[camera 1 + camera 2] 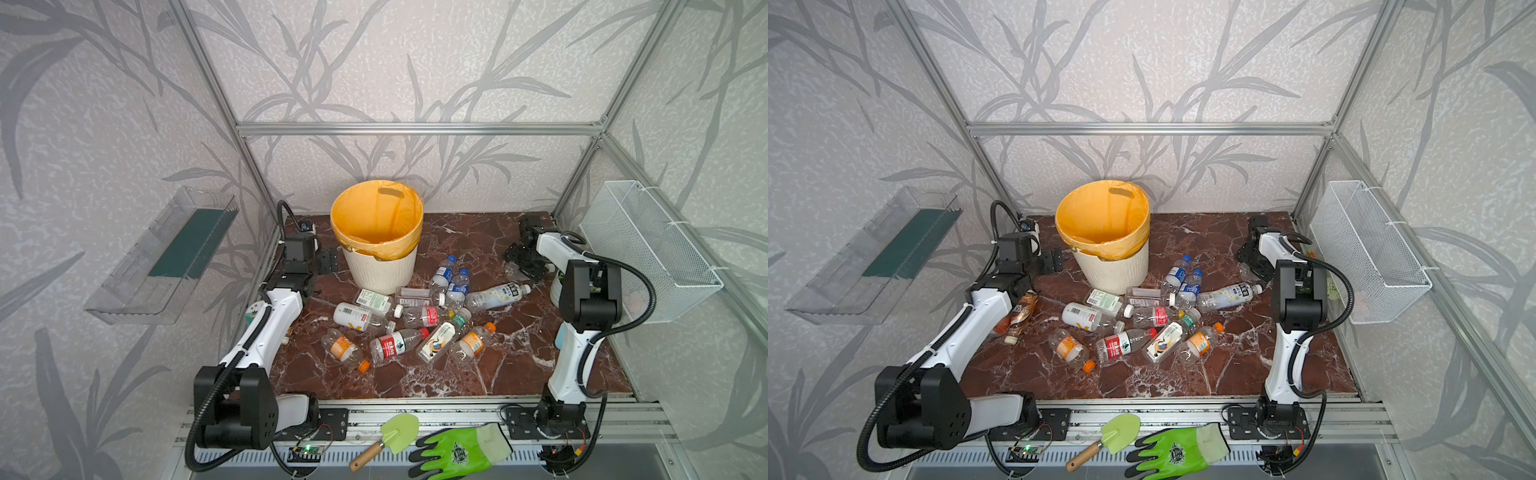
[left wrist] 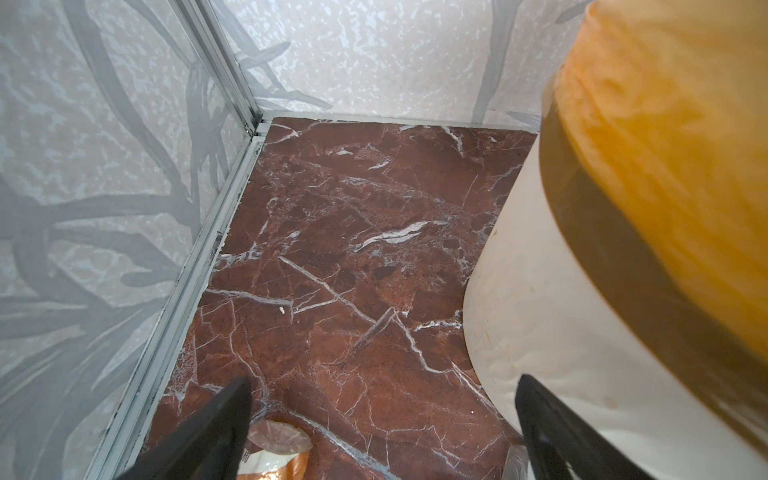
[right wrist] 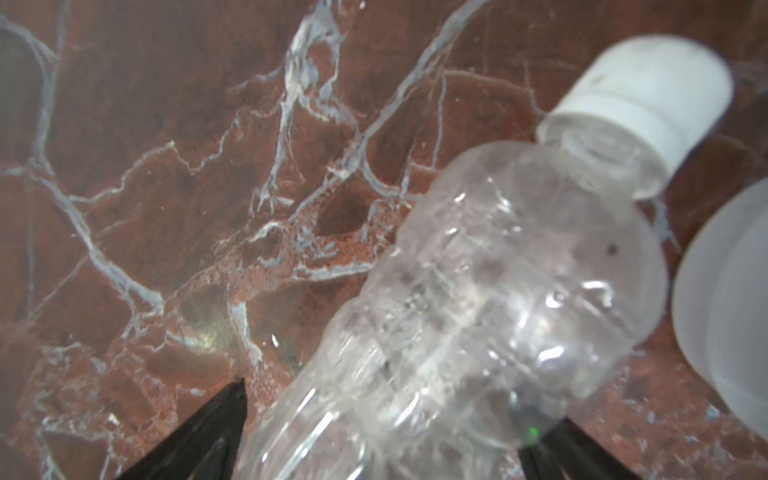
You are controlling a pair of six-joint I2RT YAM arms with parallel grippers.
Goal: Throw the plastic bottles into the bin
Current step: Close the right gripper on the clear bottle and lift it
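Our left arm reaches along the left edge of the worktop (image 1: 519, 365). The left end effector (image 2: 386, 415) hangs released just beside the bin (image 1: 378, 270), with nothing between its fingers. The right arm bends down at the far right. There the right end effector (image 3: 399, 405) is low over the marble, jaws wide, astride a clear bottle (image 3: 478, 291) with a white cap. One finger stands apart from the bottle, so we call it released. The bin stands upright at the back, and inside it we see a yellow-orange bag (image 1: 374, 216). The plastic bottles (image 1: 392, 345) lie in a loose heap in front of the bin, between both arms. A brown-labelled bottle (image 1: 1019, 318) lies partly under the left arm. A wire mesh basket (image 1: 648, 249) hangs on the right wall and a clear tray (image 1: 162, 257) on the left wall. A trowel (image 1: 399, 432) and a glove (image 1: 461, 451) lie on the front rail.
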